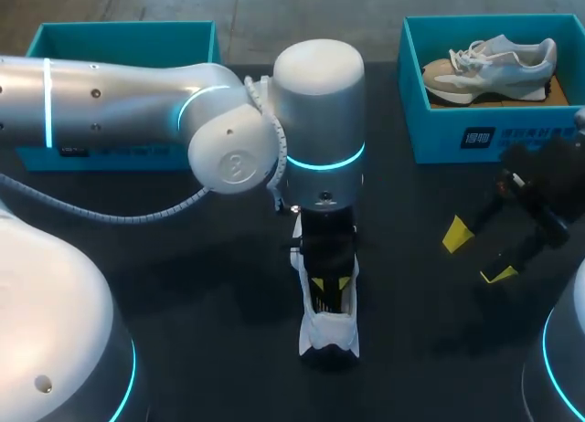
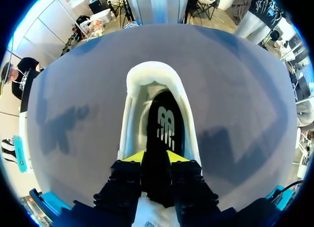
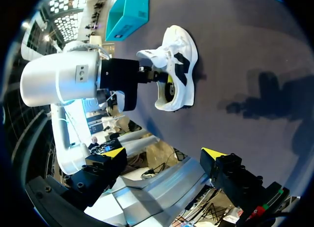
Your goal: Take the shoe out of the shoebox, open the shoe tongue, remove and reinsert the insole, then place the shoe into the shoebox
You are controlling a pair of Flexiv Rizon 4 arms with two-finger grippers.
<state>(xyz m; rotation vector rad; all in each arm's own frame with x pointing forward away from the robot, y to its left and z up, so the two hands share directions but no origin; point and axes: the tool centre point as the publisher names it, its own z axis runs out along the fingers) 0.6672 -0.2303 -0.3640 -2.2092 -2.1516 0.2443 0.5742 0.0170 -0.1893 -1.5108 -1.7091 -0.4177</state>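
The left gripper (image 2: 157, 158) clamped the thin, probably pliable insole (image 2: 164, 124) inside the soft, light shoe (image 2: 147, 72), best held near its edge; the right gripper (image 3: 164, 153) hung released.

Not much here you can actually read, tbh. The clearest mark is a white logo printed on the black insole (image 2: 164, 138) inside the white shoe (image 2: 147, 72), seen from the left wrist. The right-hand shoebox (image 1: 439, 130) has a dark label (image 1: 489, 137) on its front wall with a square emblem and white characters, too small to make out. The left-hand shoebox (image 1: 123, 40) has a small dark sticker (image 1: 71, 151) low on its front, unreadable. The left arm (image 1: 110, 93) has a raised figure on its round joint cap (image 1: 236, 162), and I can't tell which digit.
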